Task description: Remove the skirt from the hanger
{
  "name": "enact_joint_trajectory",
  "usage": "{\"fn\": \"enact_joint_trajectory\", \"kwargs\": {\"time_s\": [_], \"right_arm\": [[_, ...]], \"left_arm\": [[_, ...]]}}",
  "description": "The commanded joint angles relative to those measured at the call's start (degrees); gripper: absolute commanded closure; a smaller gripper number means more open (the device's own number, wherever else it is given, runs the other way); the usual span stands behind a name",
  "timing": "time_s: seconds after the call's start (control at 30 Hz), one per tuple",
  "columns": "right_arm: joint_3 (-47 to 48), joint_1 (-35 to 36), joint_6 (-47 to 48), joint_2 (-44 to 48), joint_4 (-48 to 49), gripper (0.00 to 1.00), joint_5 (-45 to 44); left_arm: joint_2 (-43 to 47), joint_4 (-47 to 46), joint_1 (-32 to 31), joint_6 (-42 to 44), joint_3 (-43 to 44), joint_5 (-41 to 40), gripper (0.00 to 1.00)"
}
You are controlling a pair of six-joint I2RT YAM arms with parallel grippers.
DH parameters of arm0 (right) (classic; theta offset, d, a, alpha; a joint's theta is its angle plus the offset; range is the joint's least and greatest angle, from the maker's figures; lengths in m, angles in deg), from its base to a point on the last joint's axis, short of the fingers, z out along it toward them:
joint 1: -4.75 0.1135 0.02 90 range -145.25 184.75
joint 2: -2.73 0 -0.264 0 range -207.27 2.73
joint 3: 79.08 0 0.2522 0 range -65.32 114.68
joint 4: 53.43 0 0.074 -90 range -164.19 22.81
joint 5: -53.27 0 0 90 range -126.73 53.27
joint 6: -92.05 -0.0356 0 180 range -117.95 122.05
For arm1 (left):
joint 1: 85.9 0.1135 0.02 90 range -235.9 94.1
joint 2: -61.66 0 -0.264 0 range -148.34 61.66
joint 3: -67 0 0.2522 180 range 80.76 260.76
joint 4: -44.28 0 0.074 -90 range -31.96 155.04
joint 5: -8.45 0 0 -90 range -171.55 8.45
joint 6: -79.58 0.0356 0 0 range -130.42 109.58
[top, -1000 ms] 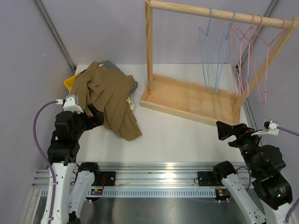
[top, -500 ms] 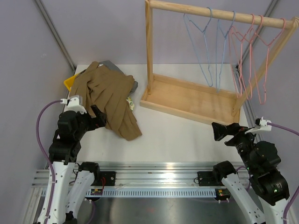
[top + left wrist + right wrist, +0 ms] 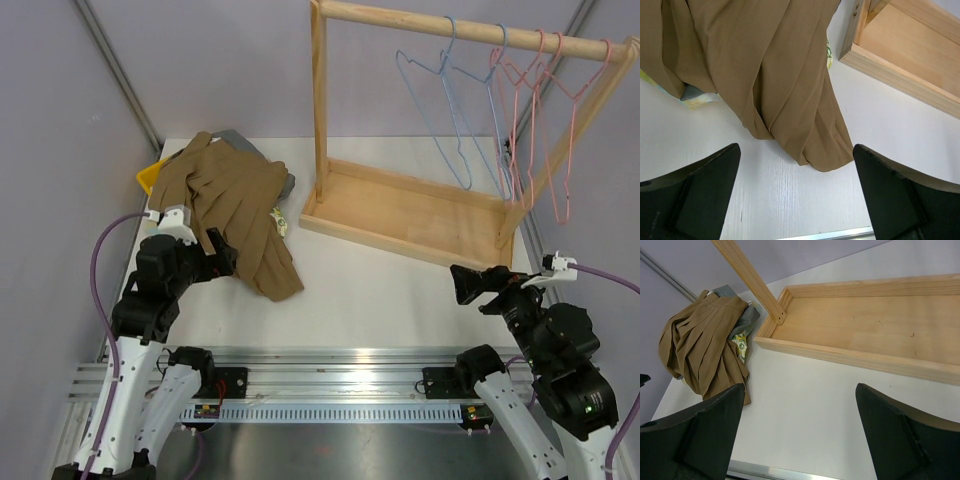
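Nearest us, our left gripper (image 3: pixel 795 150) has its fingers spread wide with nothing between them, just short of the hem of the skirt (image 3: pixel 775 75). Our right gripper (image 3: pixel 799 390) is likewise apart and empty over bare table (image 3: pixel 400 300). The skirt lies heaped on other clothes (image 3: pixel 233 136) at the left rear, so we judge it freed. Beyond, the hangers (image 3: pixel 449 45) on the wooden rack (image 3: pixel 400 210) hang bare. To finish well, we draw back level and never snag that hem.

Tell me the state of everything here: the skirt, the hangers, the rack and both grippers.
Skirt: off the hangers, heaped on other clothes.
Blue hangers: bare, hanging on the rail.
Pink hangers: bare, hanging on the rail.
Rack: upright.
Left gripper: open, empty.
Right gripper: open, empty.
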Motion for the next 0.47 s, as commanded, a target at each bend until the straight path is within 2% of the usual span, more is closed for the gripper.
{"fn": "enact_joint_trajectory", "kwargs": {"time_s": [0.0, 0.37, 0.43], "right_arm": [[-0.15, -0.10, 1.07, 1.15, 2.38, 0.01, 0.26], [-1.47, -0.10, 2.39, 3.35, 4.14, 0.00, 3.06], [-0.59, -0.19, 2.83, 3.17, 3.79, 0.00, 4.04]], "left_arm": [[-0.06, -2.66, -0.62, 0.13, -0.82, -1.18, 0.01], [0.55, -3.80, -1.68, 0.48, -1.26, -0.13, 0.01], [0.55, -4.15, -1.59, 0.83, -1.44, -2.13, 0.01]]}}
